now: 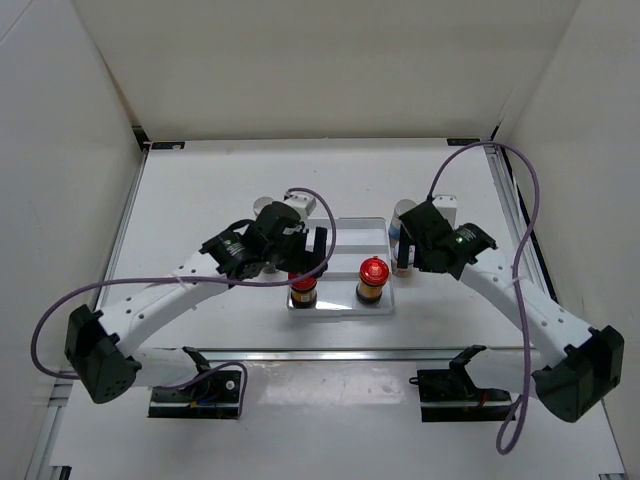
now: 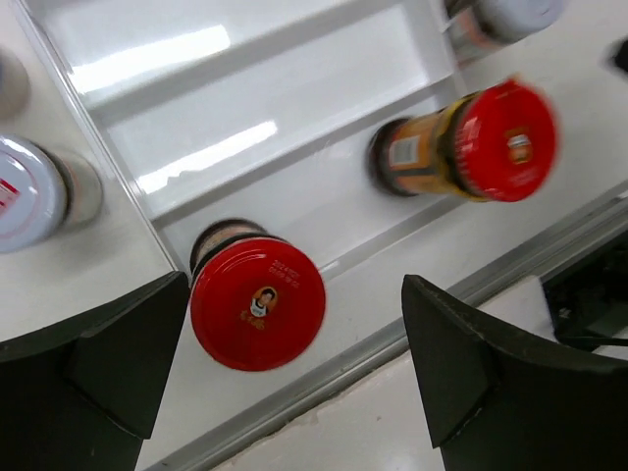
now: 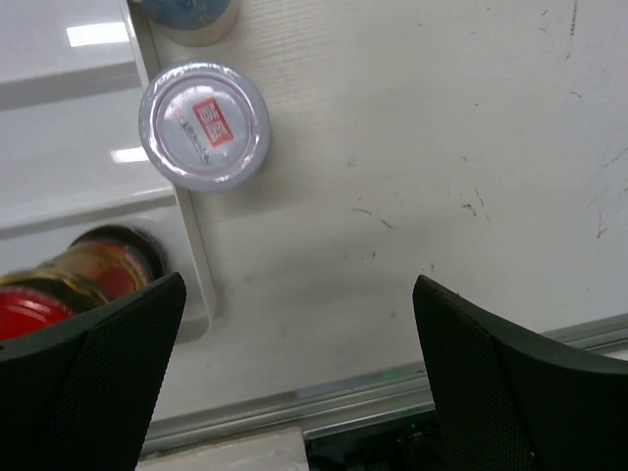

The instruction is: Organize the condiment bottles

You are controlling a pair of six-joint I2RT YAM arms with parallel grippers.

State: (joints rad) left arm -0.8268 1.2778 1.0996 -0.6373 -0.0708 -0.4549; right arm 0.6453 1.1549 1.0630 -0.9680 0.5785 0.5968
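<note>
Left tool (image 2: 294, 289) spread astride red-capped jar (image 2: 257, 302), tray (image 2: 294, 98) near edge (like beside like, I judge) | right tool (image 3: 299, 285) spread, empty.

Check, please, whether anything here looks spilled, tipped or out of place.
Nothing is spilled, tipped or damaged. Both red-capped jars stand upright in the front row of the tray. Other jars stand outside it, on the table beside the tray.
</note>
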